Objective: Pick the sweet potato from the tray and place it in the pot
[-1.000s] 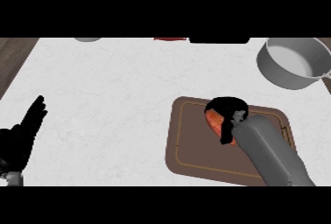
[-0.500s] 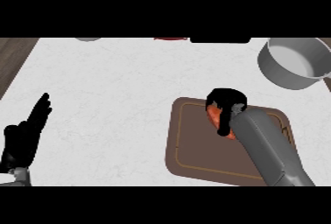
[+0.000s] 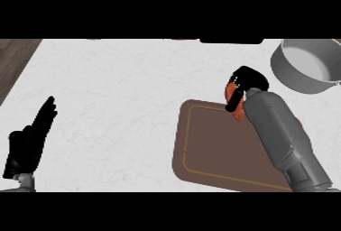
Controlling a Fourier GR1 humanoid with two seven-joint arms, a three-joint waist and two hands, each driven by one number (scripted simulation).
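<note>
Orange sweet potato [image 3: 231, 96] has left the brown tray [image 3: 213, 153] since a second ago: your right hand [image 3: 248, 81] is clenched round it, above the tray's far edge. Carry on toward the grey pot [image 3: 303, 76], just beyond. Your left hand [image 3: 30, 140] rests open at the table's [image 3: 120, 81] left edge

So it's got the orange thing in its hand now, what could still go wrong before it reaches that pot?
Mostly the carry. The right hand curls round the sweet potato, but much of it sticks out below the fingers, so it might slip on the way. The pot sits off to the right, partly cut off by the view's edge, and the potato could clip its near rim instead of going inside. The left hand rests open at the left and looks unlikely to interfere.
</note>
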